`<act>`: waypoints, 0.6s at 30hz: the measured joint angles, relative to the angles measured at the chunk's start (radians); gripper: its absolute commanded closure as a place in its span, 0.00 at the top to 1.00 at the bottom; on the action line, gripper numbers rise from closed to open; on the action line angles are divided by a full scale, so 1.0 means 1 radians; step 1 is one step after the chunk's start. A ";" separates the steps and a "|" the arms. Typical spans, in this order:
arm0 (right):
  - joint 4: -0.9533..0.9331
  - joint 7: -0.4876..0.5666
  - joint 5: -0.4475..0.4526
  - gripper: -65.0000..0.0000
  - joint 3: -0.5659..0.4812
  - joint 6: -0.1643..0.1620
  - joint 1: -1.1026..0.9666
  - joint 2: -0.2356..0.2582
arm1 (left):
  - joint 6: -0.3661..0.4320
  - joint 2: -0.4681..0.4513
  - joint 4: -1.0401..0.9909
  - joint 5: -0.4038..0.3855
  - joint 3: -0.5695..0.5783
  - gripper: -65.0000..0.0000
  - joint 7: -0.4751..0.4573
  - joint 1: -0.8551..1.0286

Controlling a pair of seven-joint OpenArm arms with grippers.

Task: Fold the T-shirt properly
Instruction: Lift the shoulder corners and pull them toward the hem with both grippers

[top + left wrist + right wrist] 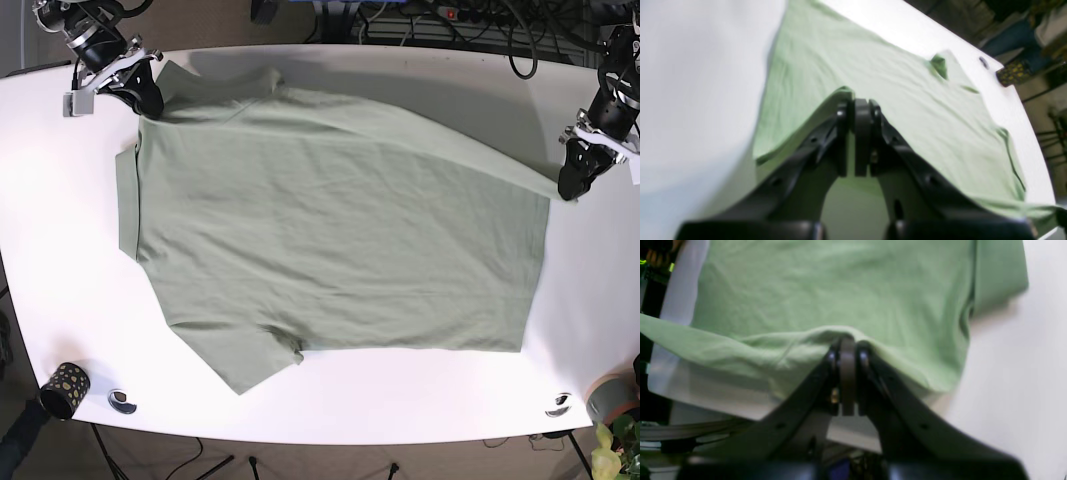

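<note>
The pale green T-shirt (330, 220) lies spread over the middle of the white table (430, 80) in the base view, collar end toward the left of the frame and hem toward the right. Its cloth is soft, matte knit, mostly flat, with shallow creases running lengthwise. One short sleeve (245, 365) sticks out toward the lower left of the frame; the hem forms a nearly straight edge at right.

The top edge is lifted at two corners. At the upper left of the base view the right gripper (143, 100) has its jaws pressed together on the shoulder fabric; in the right wrist view the cloth (826, 290) bunches into a ridge over the closed black fingertips (847, 353). At the right side of the base view the left gripper (567, 188) pinches the far hem corner, jaws together on the fabric, which rises in a taut fold; the left wrist view shows the T-shirt (880, 76) draped over the closed tips (862, 113).

Bare tabletop runs along the top and bottom of the base view, and at the left and right ends. Near the lower left edge stand a dark cup with gold dots (63, 388) and a small round ring-shaped object (122, 401); another such object (558, 404) and a grey pot (610, 400) sit near the lower right corner.
</note>
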 measured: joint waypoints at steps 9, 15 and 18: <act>-0.141 -0.107 -0.004 0.00 0.000 0.000 0.191 0.023 | -0.004 0.034 -0.078 0.096 0.019 0.01 0.071 -0.152; -0.230 -0.108 -0.001 0.00 -0.001 0.000 0.286 0.043 | -0.005 0.035 -0.159 0.140 0.028 0.01 0.076 -0.220; -0.277 -0.109 0.000 0.00 -0.002 0.000 0.330 0.068 | -0.003 0.032 -0.210 0.172 0.053 0.01 0.072 -0.267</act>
